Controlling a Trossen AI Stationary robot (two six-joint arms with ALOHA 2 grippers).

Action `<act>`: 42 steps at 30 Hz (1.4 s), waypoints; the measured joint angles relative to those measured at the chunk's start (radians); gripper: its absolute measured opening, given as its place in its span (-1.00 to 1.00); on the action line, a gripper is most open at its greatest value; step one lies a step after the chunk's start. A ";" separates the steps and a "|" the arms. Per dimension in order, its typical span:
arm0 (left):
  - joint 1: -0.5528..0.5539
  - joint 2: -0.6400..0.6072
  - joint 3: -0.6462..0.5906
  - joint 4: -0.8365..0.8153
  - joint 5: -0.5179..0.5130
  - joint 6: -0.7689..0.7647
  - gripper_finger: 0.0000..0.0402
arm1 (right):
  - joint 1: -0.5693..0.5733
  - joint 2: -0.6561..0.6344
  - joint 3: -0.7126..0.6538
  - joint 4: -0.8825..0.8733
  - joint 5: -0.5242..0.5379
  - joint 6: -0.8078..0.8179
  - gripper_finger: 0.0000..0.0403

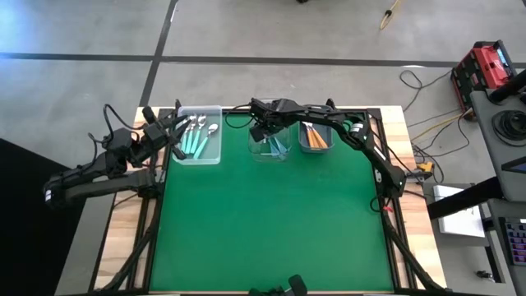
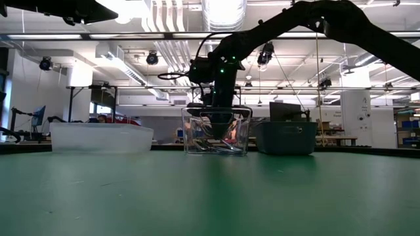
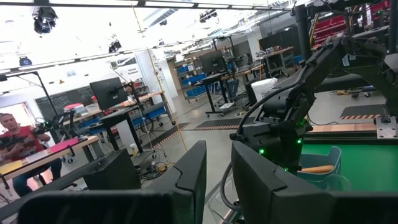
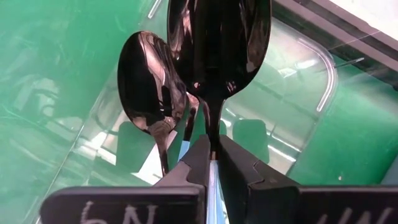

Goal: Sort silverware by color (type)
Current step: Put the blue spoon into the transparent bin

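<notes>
Right gripper (image 4: 213,163): fingers nearly closed, pinching the thin blue-teal handle of a dark-bowled spoon (image 4: 221,46) over the clear middle bin (image 1: 269,148) at the table's far edge, centre. A second dark spoon (image 4: 149,81) lies just beside it in that bin.

Left gripper (image 3: 217,171): raised near the far left corner, fingers narrowly parted, holding nothing.

Other silverware: mint-teal spoons (image 1: 195,140) in the left bin (image 1: 200,136); orange-handled spoons (image 1: 313,136) in the grey bin (image 1: 316,137) to the right.

Step in hand, as judged: placing. Lower the spoon inside the walls, release, lift straight up.

Writing: white marks on the right gripper's finger base, not legible.
</notes>
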 joint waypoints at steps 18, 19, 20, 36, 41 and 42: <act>0.000 0.000 0.000 0.000 0.000 0.000 -0.71 | 0.000 0.000 0.000 0.000 -0.007 0.013 -0.56; 0.000 0.000 0.000 0.000 0.000 0.000 -0.71 | 0.000 0.000 0.000 0.000 -0.007 0.013 -0.56; 0.000 0.000 0.000 0.000 0.000 0.000 -0.71 | 0.000 0.000 0.000 0.000 -0.007 0.013 -0.56; 0.000 0.000 0.000 0.000 0.000 -0.005 -0.71 | 0.016 -0.037 0.152 -0.106 -0.007 -0.119 -0.61; 0.000 0.004 0.000 -0.007 0.045 -0.021 -0.71 | 0.035 -0.094 0.188 -0.136 -0.001 -0.316 -0.67; 0.000 0.009 0.000 -0.006 0.067 -0.026 -0.72 | 0.038 -0.106 0.188 -0.136 0.003 -0.354 -0.69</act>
